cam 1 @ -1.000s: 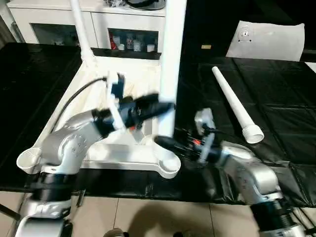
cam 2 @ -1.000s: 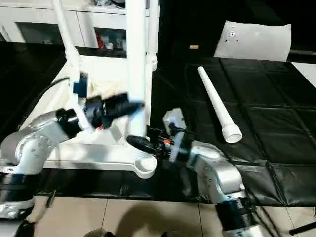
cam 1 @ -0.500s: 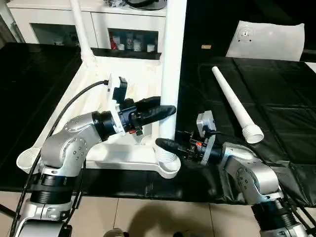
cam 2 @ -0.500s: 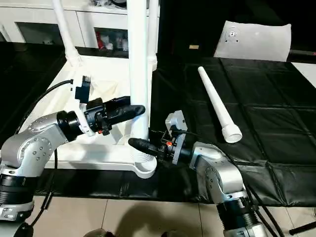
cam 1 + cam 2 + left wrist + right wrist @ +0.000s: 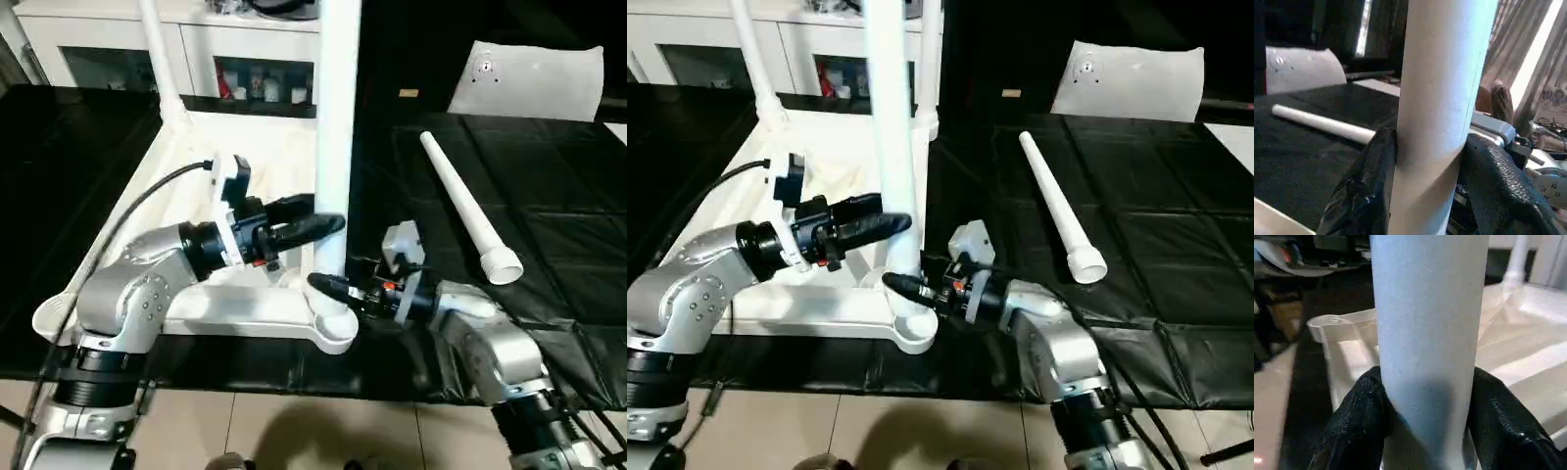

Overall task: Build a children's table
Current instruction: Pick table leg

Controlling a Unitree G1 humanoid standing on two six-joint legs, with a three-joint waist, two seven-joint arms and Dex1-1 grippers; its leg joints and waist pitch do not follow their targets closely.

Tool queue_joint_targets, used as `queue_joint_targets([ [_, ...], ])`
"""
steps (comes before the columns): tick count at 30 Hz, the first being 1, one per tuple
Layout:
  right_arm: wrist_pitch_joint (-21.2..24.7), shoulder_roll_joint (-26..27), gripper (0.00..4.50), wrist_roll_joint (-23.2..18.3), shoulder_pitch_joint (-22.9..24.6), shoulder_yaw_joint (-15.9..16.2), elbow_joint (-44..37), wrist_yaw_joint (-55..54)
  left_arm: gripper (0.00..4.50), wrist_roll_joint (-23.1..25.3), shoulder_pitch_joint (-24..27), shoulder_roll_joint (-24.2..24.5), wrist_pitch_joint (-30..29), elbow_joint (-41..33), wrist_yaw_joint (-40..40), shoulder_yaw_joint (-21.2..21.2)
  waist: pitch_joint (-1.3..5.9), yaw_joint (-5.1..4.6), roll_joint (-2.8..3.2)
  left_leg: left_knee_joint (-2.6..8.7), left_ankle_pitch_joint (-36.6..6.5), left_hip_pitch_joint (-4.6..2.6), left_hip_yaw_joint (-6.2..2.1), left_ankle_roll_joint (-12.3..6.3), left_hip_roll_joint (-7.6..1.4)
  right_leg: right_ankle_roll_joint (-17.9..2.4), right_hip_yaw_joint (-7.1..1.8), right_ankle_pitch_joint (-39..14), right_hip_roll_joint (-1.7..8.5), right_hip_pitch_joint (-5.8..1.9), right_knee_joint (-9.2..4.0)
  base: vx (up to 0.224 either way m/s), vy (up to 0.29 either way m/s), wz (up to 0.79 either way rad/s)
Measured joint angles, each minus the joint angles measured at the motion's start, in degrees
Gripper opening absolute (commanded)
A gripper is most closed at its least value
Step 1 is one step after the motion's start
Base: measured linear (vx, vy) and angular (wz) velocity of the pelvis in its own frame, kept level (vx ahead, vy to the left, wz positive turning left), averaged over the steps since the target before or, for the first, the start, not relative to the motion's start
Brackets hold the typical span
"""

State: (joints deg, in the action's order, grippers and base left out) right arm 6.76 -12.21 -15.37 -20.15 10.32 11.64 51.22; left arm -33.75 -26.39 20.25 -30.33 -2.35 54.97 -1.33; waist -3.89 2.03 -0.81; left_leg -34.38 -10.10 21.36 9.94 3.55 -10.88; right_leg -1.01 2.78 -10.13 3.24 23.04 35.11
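Tabletop (image 5: 257, 305) is lying underside up on the black mat (image 5: 549, 225), one short edge facing the robot. An upright leg (image 5: 335, 137) is standing in the near corner socket (image 5: 331, 328) on the robot's right, leaning slightly toward 11 o'clock in the head views.

Left gripper (image 5: 318, 217) is reaching in from 9 o'clock and clamping the leg partway up; in the left wrist view its fingers (image 5: 1364, 191) are pressing on both sides of the tube. Right gripper (image 5: 329, 287) is coming in from 3 o'clock and gripping the same leg lower down, just above the socket; the right wrist view is showing its fingers (image 5: 1359, 423) wrapping the tube on both sides. Both sets of jaws are standing apart by the width of the tube, closed on it.

Second leg (image 5: 160, 61) is standing in the far left socket at about 11 o'clock. A third (image 5: 931, 61) is rising behind the held one at the far right corner. Loose leg (image 5: 468, 206) is lying on the mat at 2 o'clock, flared end toward the robot, well apart from the tabletop. Near left socket (image 5: 51, 315) is sitting open.

White board (image 5: 529, 80) is resting at the far right. Cabinet (image 5: 147, 49) is standing beyond the tabletop at 12 o'clock.
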Motion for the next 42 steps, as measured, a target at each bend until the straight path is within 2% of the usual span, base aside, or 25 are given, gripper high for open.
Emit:
queue_joint_targets([
  [7,-7.0,1.4,1.95,4.0,-0.1,0.4,1.0,-2.6,1.84,0.0,1.7,0.0,4.0,-1.1,1.7,0.8,0.01,-0.10,-0.03,-0.01,0.0,0.00,0.00,0.00,0.00,0.0,0.00,0.0,0.00,0.00,0.00,0.000,0.000,0.00],
  [11,-9.6,2.0,1.95,5.0,-0.2,0.4,2.6,-2.7,1.84,1.7,2.2,0.8,6.8,-1.1,3.1,0.1,0.03,-0.09,-0.07,-0.03,0.0,-0.02,0.00,0.00,0.00,0.0,-0.02,0.0,0.00,-0.03,0.01,0.000,0.000,0.00],
  [14,-11.1,2.0,1.95,6.0,-0.2,0.4,3.3,-3.1,1.84,3.1,2.6,0.7,9.0,-1.0,3.7,-0.3,0.03,-0.09,-0.06,-0.03,0.0,-0.02,0.00,0.00,0.00,0.0,-0.02,0.0,0.00,-0.02,0.01,0.000,0.000,0.00],
  [21,-12.1,2.3,1.95,6.5,-0.3,0.4,4.9,-3.7,1.84,3.4,2.2,-0.4,9.9,1.0,3.6,-0.7,0.03,-0.13,-0.06,-0.04,0.0,-0.04,0.00,0.00,-0.01,0.0,-0.02,0.0,0.00,-0.02,0.06,0.000,0.000,0.00],
  [24,-10.8,2.8,1.95,6.2,-0.9,0.2,5.5,-4.9,1.84,4.2,1.5,-1.5,9.8,1.8,1.9,-0.7,0.03,-0.14,-0.06,-0.06,0.0,-0.04,0.00,0.00,0.00,0.0,-0.03,0.0,0.00,-0.02,0.06,0.000,0.000,0.00],
  [25,-9.7,3.0,2.29,6.0,-1.4,0.1,5.6,-4.9,1.84,4.2,1.3,-1.6,9.7,2.2,1.3,-0.7,0.03,-0.16,-0.07,-0.07,0.0,-0.04,0.00,0.00,0.00,0.0,-0.03,0.0,0.00,-0.02,0.08,0.000,0.000,0.00],
  [27,-7.4,3.6,2.64,5.0,-1.9,-0.9,5.7,-5.7,1.84,4.5,0.4,-2.3,8.7,2.7,-1.1,-0.7,0.03,-0.10,-0.06,-0.07,0.0,-0.05,0.00,0.00,0.00,0.0,-0.03,0.0,0.00,-0.03,0.11,0.000,0.000,0.00],
  [30,-5.3,4.6,2.85,2.8,-3.1,-3.2,5.7,-7.7,1.84,6.0,-0.5,-3.0,6.2,3.8,-4.7,-1.2,0.03,-0.14,-0.07,-0.07,0.0,-0.07,0.01,0.00,0.00,0.0,-0.05,0.0,0.00,-0.02,0.13,0.000,0.000,0.00],
  [34,-2.7,5.2,3.19,1.2,-3.5,-4.2,5.3,-9.5,1.84,6.7,-1.5,-3.5,4.6,4.0,-7.0,-1.5,0.04,-0.12,-0.08,-0.06,0.0,-0.06,0.02,0.00,-0.01,0.0,-0.05,0.0,-0.01,-0.01,0.12,0.000,0.000,0.00],
  [35,-1.2,5.5,3.42,0.5,-4.0,-4.8,5.3,-10.2,1.84,7.3,-2.3,-3.5,3.7,4.0,-8.3,-1.6,0.04,-0.12,-0.08,-0.07,0.0,-0.06,0.02,0.00,0.00,0.0,-0.05,0.0,-0.01,0.00,0.13,0.000,0.000,0.00],
  [37,0.9,6.1,3.51,-0.2,-4.5,-5.5,4.2,-11.4,1.84,7.8,-3.3,-3.7,2.0,3.8,-10.2,-1.9,0.04,-0.12,-0.08,-0.07,0.0,-0.06,0.02,0.00,0.00,0.0,-0.06,0.0,-0.01,-0.01,0.13,0.000,0.000,0.00],
  [42,2.9,6.0,3.83,1.0,-4.8,-4.6,2.0,-13.1,1.84,8.3,-4.7,-4.5,-1.6,2.9,-14.0,-1.9,0.04,-0.07,-0.09,-0.07,0.0,-0.06,0.02,0.00,0.00,0.0,-0.05,0.0,-0.01,-0.01,0.12,0.000,0.000,0.00],
])
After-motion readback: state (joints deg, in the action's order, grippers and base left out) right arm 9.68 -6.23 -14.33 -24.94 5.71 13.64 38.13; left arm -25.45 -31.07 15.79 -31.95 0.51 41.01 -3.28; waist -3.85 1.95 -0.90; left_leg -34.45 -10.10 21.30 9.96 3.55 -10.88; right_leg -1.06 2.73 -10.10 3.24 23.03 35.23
